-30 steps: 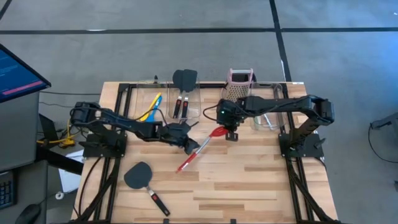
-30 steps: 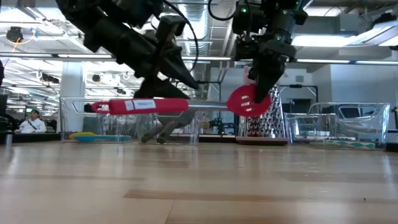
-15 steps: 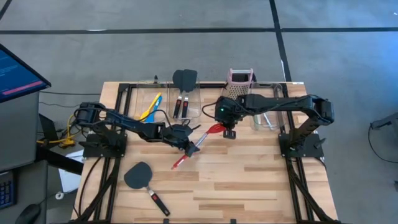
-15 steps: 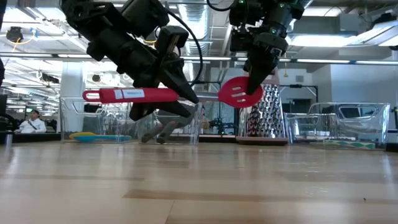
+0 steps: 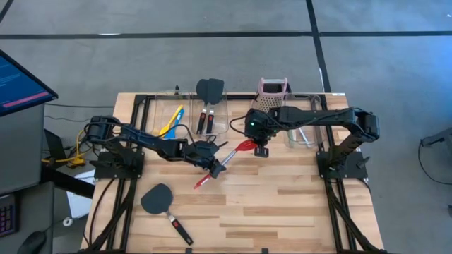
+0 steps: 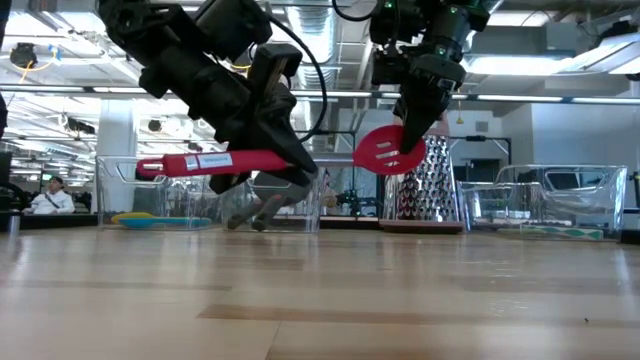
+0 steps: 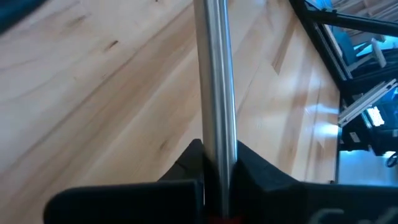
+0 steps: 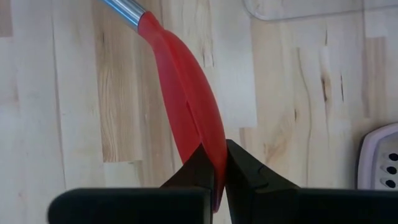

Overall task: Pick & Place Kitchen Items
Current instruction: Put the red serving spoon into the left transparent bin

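Handover mid-air: right pincer [image 5: 260, 149] is pinching the red spoon [image 5: 224, 162] bowl, left pincer [image 5: 217, 166] is clamping its shaft. Next — right releasing, left carrying toward a bin at 12 o'clock.

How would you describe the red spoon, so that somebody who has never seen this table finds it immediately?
Look at the middle of the wooden table, in front of the clear bins. The red spoon hangs in the air between both arms: the right hand pinches its bowl and the left hand grips its metal shaft. It is the only red-headed utensil; the spatulas are black.
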`<state>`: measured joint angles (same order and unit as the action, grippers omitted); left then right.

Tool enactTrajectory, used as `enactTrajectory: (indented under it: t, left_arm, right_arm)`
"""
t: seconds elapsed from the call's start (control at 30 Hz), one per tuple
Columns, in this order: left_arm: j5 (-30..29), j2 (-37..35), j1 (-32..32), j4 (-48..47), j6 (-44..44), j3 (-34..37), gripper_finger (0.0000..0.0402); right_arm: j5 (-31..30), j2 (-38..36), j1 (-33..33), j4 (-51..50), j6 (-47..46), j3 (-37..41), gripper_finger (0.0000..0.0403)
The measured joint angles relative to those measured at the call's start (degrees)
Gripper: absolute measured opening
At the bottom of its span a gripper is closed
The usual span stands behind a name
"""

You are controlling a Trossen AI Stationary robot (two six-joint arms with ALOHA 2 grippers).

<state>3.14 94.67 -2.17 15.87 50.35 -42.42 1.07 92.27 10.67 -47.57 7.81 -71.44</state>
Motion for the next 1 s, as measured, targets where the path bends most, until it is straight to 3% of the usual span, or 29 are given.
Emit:
enactTrajectory:
  t: [0.17,0.33,0.63,0.83,1.0]
  left_arm:
    - [0.0,0.0,0.0,0.0,-0.5,0.0,0.0018]
    - [0.2,0.0,0.0,0.4,-0.8,0.1,0.0016]
    - [-0.1,0.0,0.0,0.7,-1.9,0.1,0.0016]
    - [-2.2,-0.7,0.0,4.9,-2.5,0.1,0.0016]
    - [-4.7,-5.0,0.0,8.5,-5.2,0.0,0.0016]
  right_arm:
    - [0.0,0.0,0.0,-0.1,0.0,0.0,0.0015]
    - [0.4,-0.1,0.0,-0.8,0.3,-0.1,0.0067]
    - [0.1,-0.1,0.7,-19.5,1.8,-10.3,0.0122]
    - [-0.1,-0.4,1.5,-30.5,-2.9,-20.4,0.0121]
    - [-0.1,-5.8,0.6,-25.2,-6.1,-23.0,0.0093]
